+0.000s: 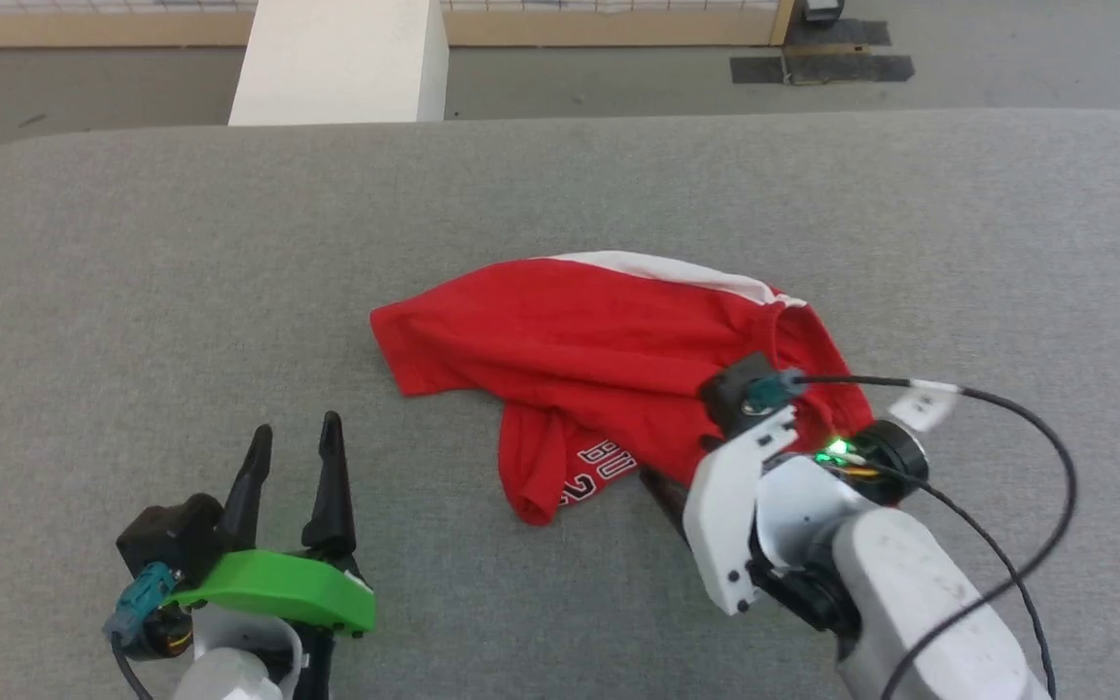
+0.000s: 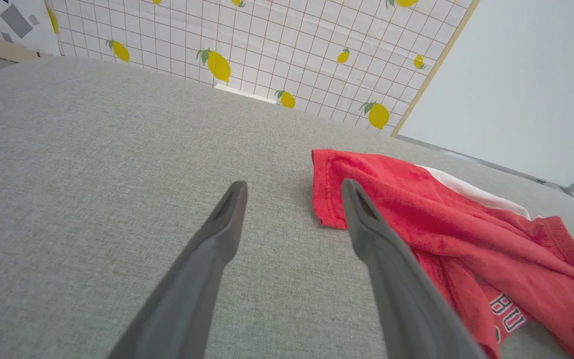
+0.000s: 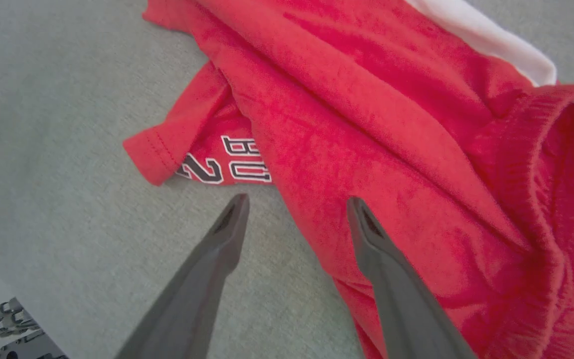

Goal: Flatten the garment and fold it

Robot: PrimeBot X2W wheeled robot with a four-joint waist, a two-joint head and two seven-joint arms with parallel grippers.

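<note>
The garment (image 1: pixel 609 360) is red shorts with a white stripe, lying crumpled in the middle of the grey table (image 1: pixel 132 292). One hem is folded under, showing lettering (image 3: pixel 227 164). My left gripper (image 1: pixel 295 433) stands open at the lower left, apart from the fabric and holding nothing. In the left wrist view the left gripper (image 2: pixel 293 185) points just left of the garment's (image 2: pixel 446 224) corner. My right gripper (image 3: pixel 294 199) is open low over the garment's (image 3: pixel 391 124) near edge. One finger is above red fabric, the other above the table.
The grey padded table's rounded far edge (image 1: pixel 560 119) meets the floor beyond. A white pillar (image 1: pixel 341 58) stands behind it, and a lemon-patterned wall (image 2: pixel 267 50) lies past it. The right arm's black cable (image 1: pixel 1027 418) loops over the table's right side.
</note>
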